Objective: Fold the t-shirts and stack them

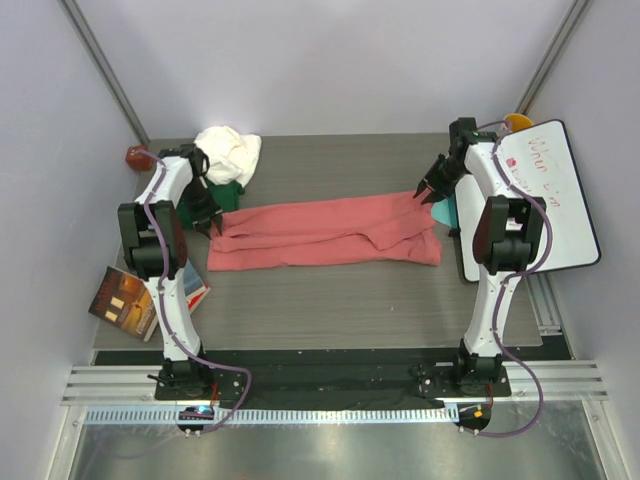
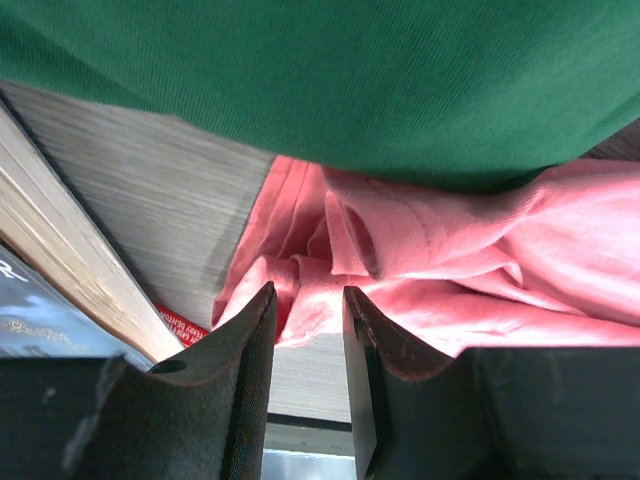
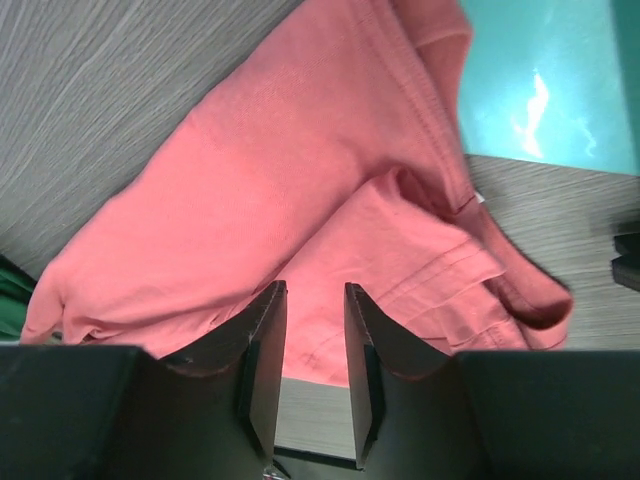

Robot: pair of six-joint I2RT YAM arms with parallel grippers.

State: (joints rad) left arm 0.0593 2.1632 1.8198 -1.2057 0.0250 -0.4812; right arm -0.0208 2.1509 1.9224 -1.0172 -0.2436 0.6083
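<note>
Top external view shows the salmon-pink t-shirt point(image 1: 325, 232) lying as a long, folded band across the middle of the table point(image 1: 330, 300), running left to right. The left gripper point(image 1: 208, 222) is at the band's left end and the right gripper point(image 1: 426, 196) is over its far right corner. Far left of the band, the dark green t-shirt point(image 1: 228, 196) lies crumpled with the cream-white t-shirt point(image 1: 230, 150) heaped on its far side, partly on top of it. In the left wrist view the two fingers point(image 2: 245, 340) stand a little apart with nothing between them; bunched pink cloth lies just beyond their tips, and green cloth fills the frame above. The right wrist view shows the same: fingers point(image 3: 262, 340) parted, the gap empty, above the pink shirt's hemmed edge. A teal sheet point(image 3: 540, 80) lies partly under that right end, beside a whiteboard point(image 1: 545, 205). Books point(image 1: 125, 298) sit at the table's near left edge.
</note>
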